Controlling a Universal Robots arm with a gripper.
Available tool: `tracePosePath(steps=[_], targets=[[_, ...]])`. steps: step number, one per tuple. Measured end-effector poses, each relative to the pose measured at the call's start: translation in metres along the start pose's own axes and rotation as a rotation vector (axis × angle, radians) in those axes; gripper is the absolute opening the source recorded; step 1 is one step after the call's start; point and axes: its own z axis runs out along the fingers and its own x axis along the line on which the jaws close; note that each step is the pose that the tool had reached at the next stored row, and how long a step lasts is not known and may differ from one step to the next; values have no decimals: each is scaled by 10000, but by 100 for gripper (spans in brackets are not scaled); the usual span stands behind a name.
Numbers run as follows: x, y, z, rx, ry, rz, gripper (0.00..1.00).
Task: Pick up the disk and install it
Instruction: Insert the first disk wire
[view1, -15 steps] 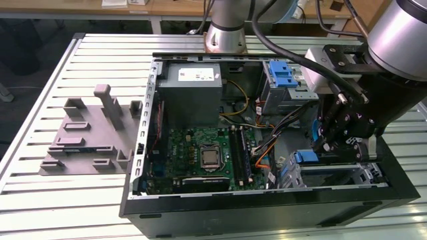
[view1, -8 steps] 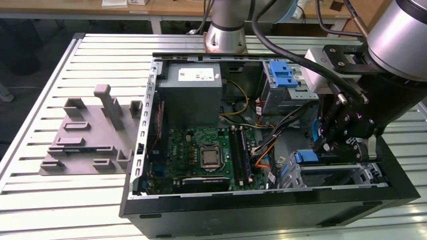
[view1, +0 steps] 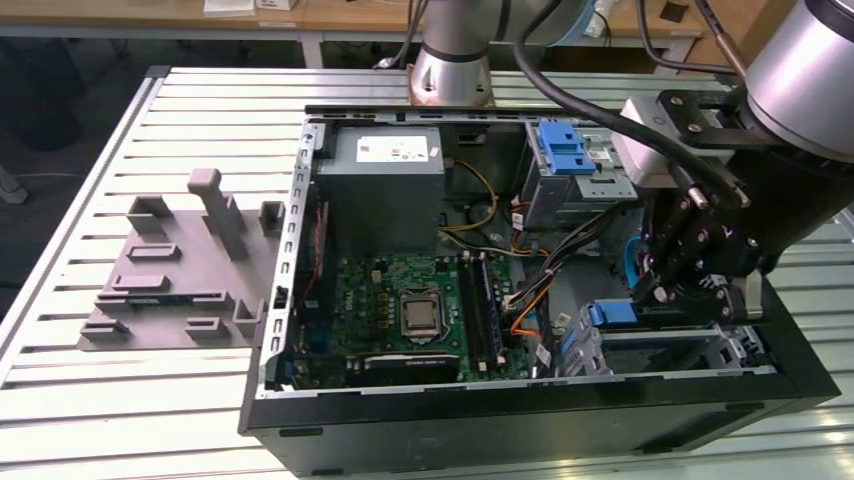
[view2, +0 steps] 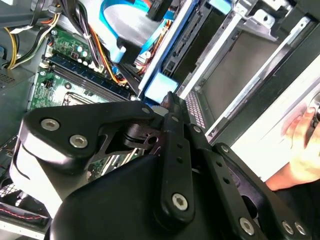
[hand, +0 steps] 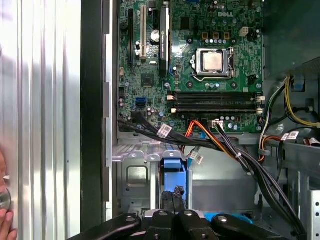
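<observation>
- Slatted metal table carries one open computer case
- One gripper reaches into the drive bay; its fingers' state cannot be told
- One disk, blue-railed, mostly hidden

The black multi-link gripper blocks the drive bay at the open computer case's corner in the exterior view, so the blue-railed disk that sits there is mostly hidden. In the first wrist view the gripper's fingertips are small and dark against a blue tab, their gap unreadable. A person's hand is cut off by the second wrist view's edge.
</observation>
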Motion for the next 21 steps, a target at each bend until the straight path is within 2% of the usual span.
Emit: tracePosePath(steps=[13, 21], targets=[[-20, -190, -2, 0, -1, 1, 11], [-84, -294, -3, 0, 1, 1, 11]])
